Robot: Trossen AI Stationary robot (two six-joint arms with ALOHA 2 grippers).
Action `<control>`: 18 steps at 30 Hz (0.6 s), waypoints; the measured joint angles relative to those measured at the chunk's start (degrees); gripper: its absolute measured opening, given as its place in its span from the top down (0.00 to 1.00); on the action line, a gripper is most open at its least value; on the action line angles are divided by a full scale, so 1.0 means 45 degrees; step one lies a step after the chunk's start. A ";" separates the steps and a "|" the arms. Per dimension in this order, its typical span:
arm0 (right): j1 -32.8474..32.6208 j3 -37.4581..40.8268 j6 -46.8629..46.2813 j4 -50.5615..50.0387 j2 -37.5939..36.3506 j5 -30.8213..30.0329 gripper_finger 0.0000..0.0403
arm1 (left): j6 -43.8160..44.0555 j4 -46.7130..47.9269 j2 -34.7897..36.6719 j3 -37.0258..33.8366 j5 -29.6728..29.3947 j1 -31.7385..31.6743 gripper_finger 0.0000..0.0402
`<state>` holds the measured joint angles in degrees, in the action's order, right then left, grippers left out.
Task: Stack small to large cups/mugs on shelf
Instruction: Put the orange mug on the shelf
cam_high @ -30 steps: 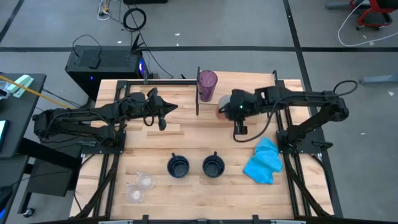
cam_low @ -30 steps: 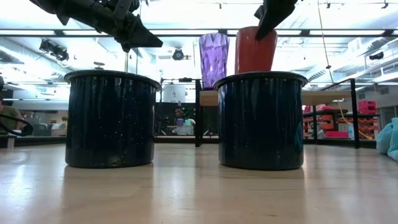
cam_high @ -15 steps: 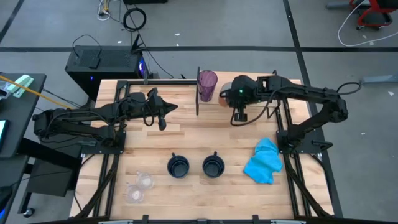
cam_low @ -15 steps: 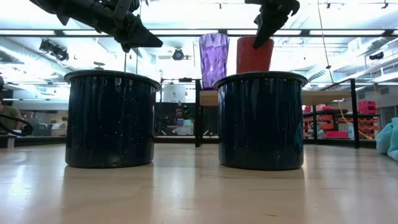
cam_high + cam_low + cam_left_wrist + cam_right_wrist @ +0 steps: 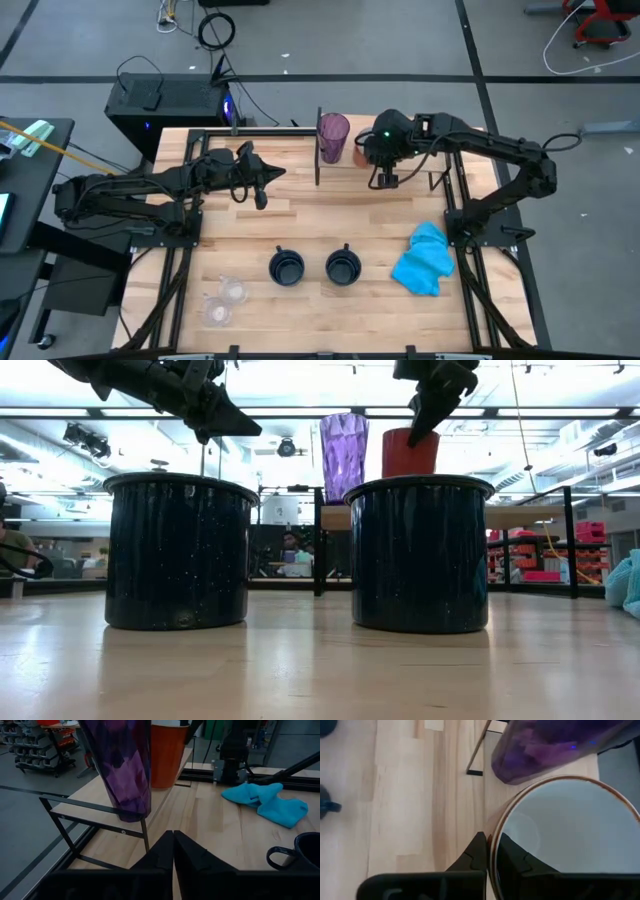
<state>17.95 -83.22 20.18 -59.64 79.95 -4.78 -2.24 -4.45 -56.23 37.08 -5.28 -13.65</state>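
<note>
Right fingers (image 5: 487, 852) pinch the orange mug's (image 5: 560, 840) rim, mug cut off by frame.

grey floor (image 5: 80, 40), black cabinet (image 5: 165, 100)

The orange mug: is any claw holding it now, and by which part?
Yes. The right claw grips the orange mug by its rim, one finger inside, one outside. The left claw holds nothing.

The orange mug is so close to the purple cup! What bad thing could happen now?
The right gripper pinches the orange mug by its rim, right beside the purple tumbler on the shelf. A sideways nudge might knock the tall tumbler over. With only a rim pinch, the mug might also tilt or slip.
</note>
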 joint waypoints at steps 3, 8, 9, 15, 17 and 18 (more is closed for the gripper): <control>0.0106 0.0000 0.0098 0.0016 0.0018 0.0034 0.95 | 0.0000 0.0000 0.0000 0.0000 0.0005 0.0000 0.94; 0.0258 0.0005 0.0206 0.0016 0.0018 0.0092 0.94 | 0.0000 0.0006 0.0000 0.0000 0.0004 0.0000 0.96; 0.0288 0.0005 0.0226 0.0018 0.0018 0.0092 0.93 | 0.0000 0.0005 0.0000 0.0000 0.0005 0.0000 0.96; 0.0350 0.0005 0.0327 0.0053 0.0018 0.0034 0.88 | 0.0000 0.0005 -0.0004 0.0000 0.0005 0.0000 0.96; 0.0345 0.0005 0.0339 0.0098 0.0018 0.0044 0.86 | 0.0000 0.0005 0.0000 0.0000 0.0000 0.0000 0.95; 0.0345 0.0005 0.0373 0.0114 0.0018 0.0042 0.85 | 0.0000 0.0005 -0.0002 0.0000 0.0003 0.0000 0.95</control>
<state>19.51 -83.20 21.86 -59.13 80.03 -4.59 -2.24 -4.43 -56.24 37.08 -5.27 -13.65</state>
